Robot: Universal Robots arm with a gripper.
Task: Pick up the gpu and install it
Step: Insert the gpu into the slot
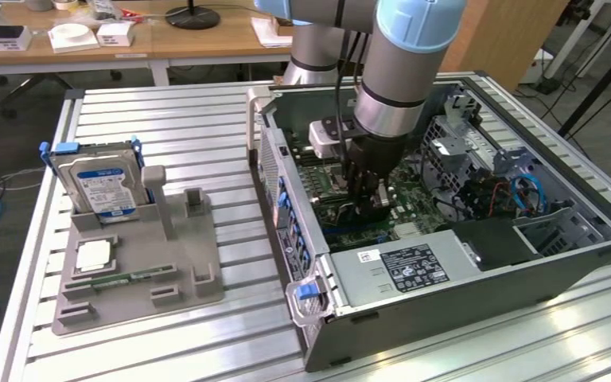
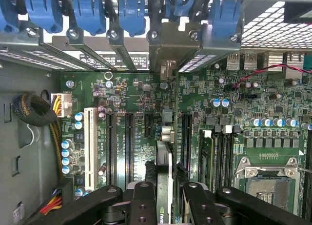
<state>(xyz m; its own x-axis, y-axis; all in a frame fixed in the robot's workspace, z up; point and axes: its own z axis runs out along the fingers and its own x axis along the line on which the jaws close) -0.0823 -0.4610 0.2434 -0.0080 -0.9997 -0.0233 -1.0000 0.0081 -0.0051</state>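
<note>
The counter (image 1: 178,119) is carrying two containers: an open computer case (image 1: 476,263) on the exterior view's right and a grey parts holder (image 1: 141,263) on the exterior view's left.

The case is lying on its side with the cover off, exposing the green motherboard (image 2: 131,93), a power supply (image 1: 412,267) with a label, cabling, and blue slot latches (image 2: 87,12) along the rear wall.

The robot arm (image 1: 396,72) is reaching down into the case over the motherboard.

The parts holder is keeping a silver hard drive (image 1: 99,183) with a blue label upright in a slot, and a narrow green memory stick (image 1: 125,278) is lying flat in a lower recess.

The tool (image 2: 165,195) is pinching the gpu (image 2: 163,159) edge-on between its fingers (image 2: 144,205). The gpu is standing upright inside the case, directly above the expansion slots (image 2: 129,142), its metal bracket (image 2: 168,69) pointing toward the rear slot openings.
</note>
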